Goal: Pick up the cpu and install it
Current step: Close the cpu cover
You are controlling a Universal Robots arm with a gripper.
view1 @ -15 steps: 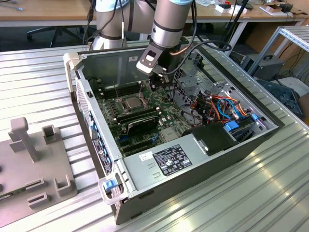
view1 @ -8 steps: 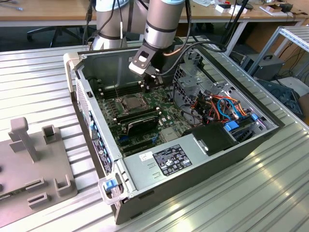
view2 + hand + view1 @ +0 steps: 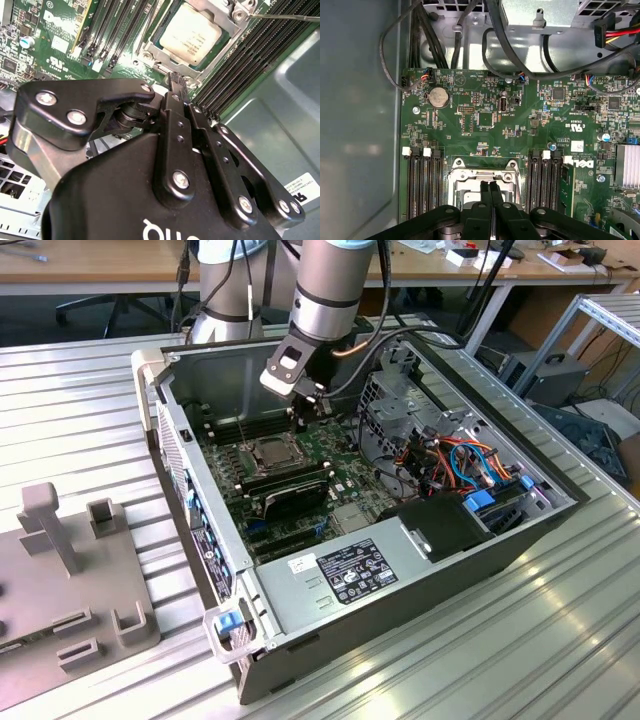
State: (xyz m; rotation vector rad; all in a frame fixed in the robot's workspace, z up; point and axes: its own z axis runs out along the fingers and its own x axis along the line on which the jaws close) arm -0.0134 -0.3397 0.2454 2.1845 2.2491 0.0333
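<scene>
Slatted aluminium table [image 3: 80,400]: carries everything listed. Clock bearings are read on the exterior view.

Computer case [image 3: 330,640]: lies on its side, open panel upward, mid-table.

Robot arm [image 3: 330,285]: comes in from 12 o'clock and reaches down into the case.

Grey block fixture [image 3: 60,580]: on the table at 8 o'clock of the case, well apart from it.

Power supply [image 3: 340,575]: silver box at the case's 6 o'clock end.

Motherboard [image 3: 485,120]: green, on the case floor.

Coloured cable bundle [image 3: 465,455]: at 3 o'clock of the board. Black cables [image 3: 520,55] loop along one board edge.

Memory slots [image 3: 425,180]: black rows flanking the socket on both sides.

Gripper [image 3: 490,192]: black fingers pressed together, pinching nothing, poised just above the socket's edge. Whether it touches cannot be told.

Retention frame [image 3: 465,175]: shiny metal, surrounds the socket. Its thin lever rod [image 3: 285,17] juts over the slots.

Cpu [image 3: 191,34]: dull silver square, seated flat in the socket, at 7 o'clock of the gripper.

Coin cell [image 3: 438,97]: on the board, well apart from the socket.
</scene>
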